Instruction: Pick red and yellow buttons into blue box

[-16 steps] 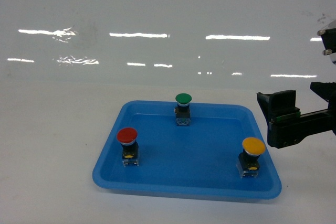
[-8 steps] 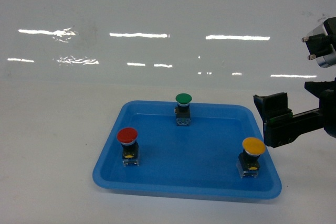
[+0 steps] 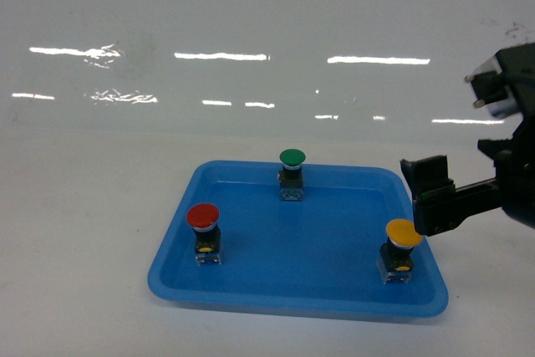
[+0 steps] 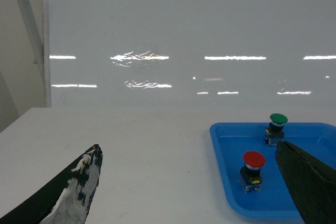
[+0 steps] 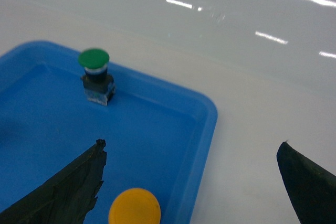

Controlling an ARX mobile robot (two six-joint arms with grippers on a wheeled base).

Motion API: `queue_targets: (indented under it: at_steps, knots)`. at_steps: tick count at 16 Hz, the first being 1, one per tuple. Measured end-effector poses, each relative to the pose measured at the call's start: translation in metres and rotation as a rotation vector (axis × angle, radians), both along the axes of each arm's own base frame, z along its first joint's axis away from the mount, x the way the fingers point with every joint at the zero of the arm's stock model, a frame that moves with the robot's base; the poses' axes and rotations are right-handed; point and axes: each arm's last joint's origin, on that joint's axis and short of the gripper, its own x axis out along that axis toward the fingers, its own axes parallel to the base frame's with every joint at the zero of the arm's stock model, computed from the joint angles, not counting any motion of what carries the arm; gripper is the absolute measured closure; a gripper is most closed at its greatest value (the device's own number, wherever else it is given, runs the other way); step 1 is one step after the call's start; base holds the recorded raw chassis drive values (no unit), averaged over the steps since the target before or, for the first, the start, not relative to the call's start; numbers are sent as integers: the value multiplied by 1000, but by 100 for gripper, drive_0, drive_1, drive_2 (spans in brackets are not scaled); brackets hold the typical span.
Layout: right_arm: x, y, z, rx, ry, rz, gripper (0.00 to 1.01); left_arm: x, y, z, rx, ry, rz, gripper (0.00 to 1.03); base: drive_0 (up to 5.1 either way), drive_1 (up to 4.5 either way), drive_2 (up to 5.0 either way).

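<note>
— Fingers of the right gripper (image 5: 191, 182) — how do they stand?

— Spread wide, holding nothing. On my right wrist feed one dark finger (image 5: 68, 184) sits over the tray floor and the other at the frame's right edge, with the yellow button (image 5: 134, 207) low between them, its cap cut off by the bottom edge and its block hidden.

— Where is that button?

— At the near right corner of the shallow blue tray (image 3: 251, 290); in the head view the right gripper's black tip is just above and beside its cap. The red button (image 3: 203, 232) stands near the tray's left side, the green button (image 3: 291, 173) by the far rim.

— The left gripper (image 4: 194, 192)?

— Also open and empty, well left of the tray. Only my left wrist feed shows it, and only finger edges; the head view doesn't show it. I can't see the blue box anywhere. All stands on a white table (image 3: 84, 232).
</note>
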Motion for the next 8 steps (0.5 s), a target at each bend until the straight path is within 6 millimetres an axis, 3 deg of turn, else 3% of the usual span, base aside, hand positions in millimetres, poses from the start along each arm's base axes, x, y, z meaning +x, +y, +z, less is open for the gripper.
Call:
queue_targets:
  at_steps: [3,6,8]
  knots:
    - [12,2,-26,-21,83,16,3,0,0,0,0,1,-1,5,0,0,0]
    - [24,11,-23,-6,55,64,3,0,0,0,0,1,0,5,0,0,0]
    - [29,22,-33,-15,100,114,3,0,0,0,0,1,0,5,0,0,0]
